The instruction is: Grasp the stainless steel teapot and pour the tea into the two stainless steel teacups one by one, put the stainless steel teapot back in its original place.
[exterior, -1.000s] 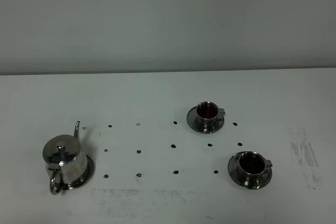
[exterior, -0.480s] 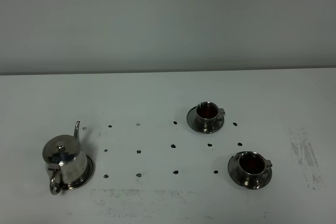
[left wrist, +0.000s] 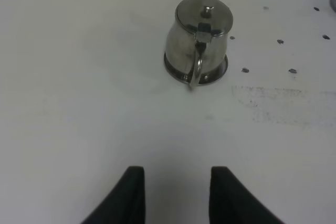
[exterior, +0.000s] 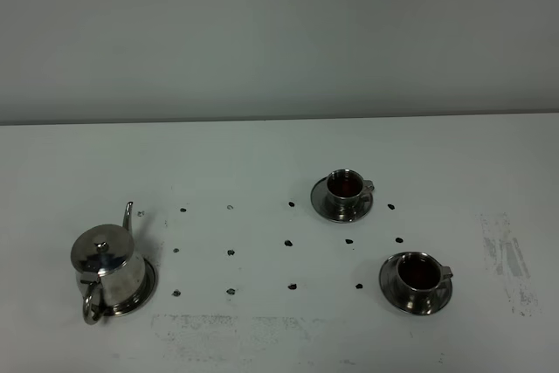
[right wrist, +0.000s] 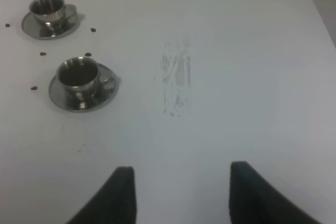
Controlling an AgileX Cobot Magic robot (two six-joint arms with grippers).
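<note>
While neither arm shows in the high view, each wrist camera catches its own black fingertips high over the white table (exterior: 262,155). The left gripper (left wrist: 176,195) hangs above bare tabletop with its jaws apart and nothing between them, pointed toward the teapot (left wrist: 199,38), which stands well ahead of it with the loop handle turned back toward the fingers. The right gripper (right wrist: 178,195) likewise hovers over bare table, its fingers showing a clear gap and gripping nothing — the two cups sit well off to one side of it.

One teapot (exterior: 106,266) stands upright on its saucer (exterior: 147,286) at the near left of the table, lid on, thin spout pointing away. Two cups are on the right, each on its own saucer: the farther cup (exterior: 346,188) and the nearer cup (exterior: 419,275). Both hold reddish-brown tea (exterior: 346,183). That makes three saucers — one per vessel. Small dark dots (exterior: 289,243) mark the table between teapot and cups.
</note>
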